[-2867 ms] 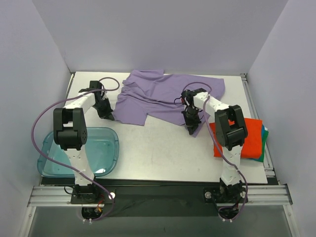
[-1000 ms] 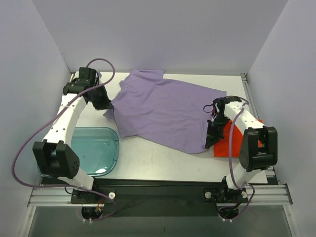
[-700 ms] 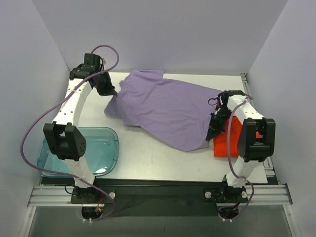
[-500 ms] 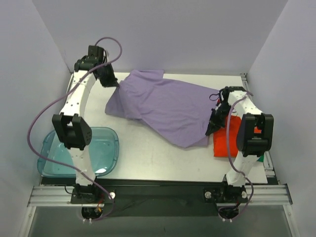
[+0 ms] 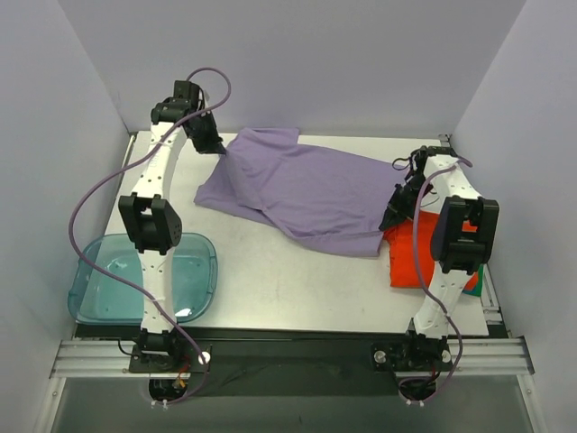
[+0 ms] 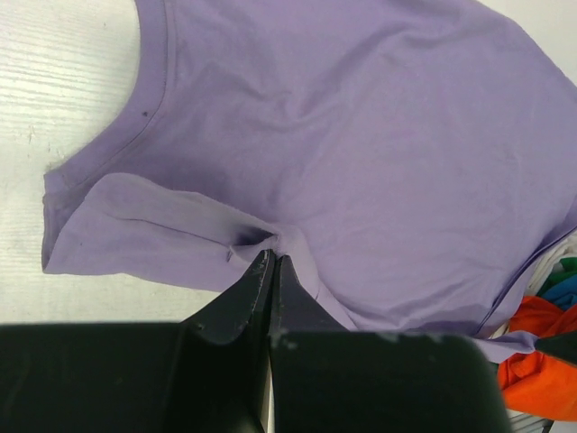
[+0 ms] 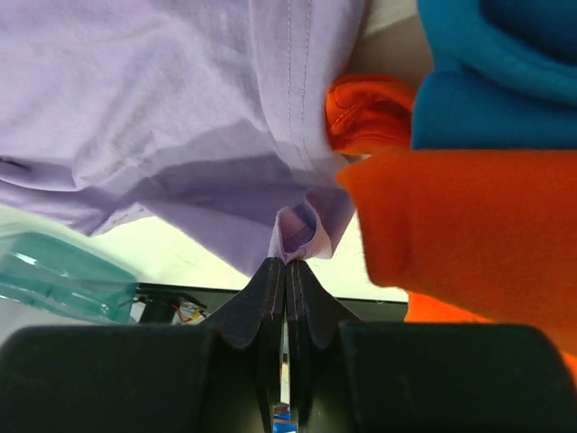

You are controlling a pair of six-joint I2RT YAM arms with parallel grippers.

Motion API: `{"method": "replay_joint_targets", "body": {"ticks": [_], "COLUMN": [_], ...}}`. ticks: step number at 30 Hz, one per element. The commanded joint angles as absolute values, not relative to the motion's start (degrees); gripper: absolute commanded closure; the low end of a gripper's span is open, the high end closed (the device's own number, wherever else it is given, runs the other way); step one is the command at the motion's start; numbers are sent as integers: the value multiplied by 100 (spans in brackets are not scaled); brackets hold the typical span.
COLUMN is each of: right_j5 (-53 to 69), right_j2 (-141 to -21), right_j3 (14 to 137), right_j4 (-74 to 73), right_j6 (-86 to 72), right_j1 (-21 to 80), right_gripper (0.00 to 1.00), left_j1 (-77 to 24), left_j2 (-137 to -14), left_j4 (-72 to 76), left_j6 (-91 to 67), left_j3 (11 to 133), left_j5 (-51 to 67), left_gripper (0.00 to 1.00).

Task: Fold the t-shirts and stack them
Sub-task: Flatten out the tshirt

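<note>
Lavender t-shirt (image 5: 306, 191) stretches between left gripper (image 6: 271, 260) and right gripper (image 7: 287, 262), both clamped on its fabric, beside orange t-shirt (image 5: 407, 263).

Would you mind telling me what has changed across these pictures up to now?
Both grippers, shut on the lavender shirt, pulled it: left gripper up and toward the back edge, right gripper rightward to the orange shirt, stretching it out. Blue tray and orange shirt stayed put.

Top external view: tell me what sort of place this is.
Probably a robotics lab cell: plain walls box in a white table, the left arm and right arm are bolted to a metal rail, with a purple t-shirt held between them.
</note>
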State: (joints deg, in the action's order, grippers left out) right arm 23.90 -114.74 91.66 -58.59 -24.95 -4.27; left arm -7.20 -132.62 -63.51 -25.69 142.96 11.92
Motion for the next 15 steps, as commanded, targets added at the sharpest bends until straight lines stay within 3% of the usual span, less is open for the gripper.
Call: {"method": "replay_joint_targets", "body": {"ticks": [1,15], "right_j5": [2408,2277], "right_j2": [-11522,-11531], "right_j3": [9483,9580], "right_j4": [-6223,-6231], "right_j6": [-2637,-2804], "right_j1": [-545,-800], "right_gripper": [100,100], "left_j1": [-703,-571], "left_j2": [-13236,-13254], "left_j4": [-5952,-5256], "left_j6": [-2619,-2768], "left_j3": [14362,14247], "left_j5": [1318,1283], "left_gripper": [100,100]}}
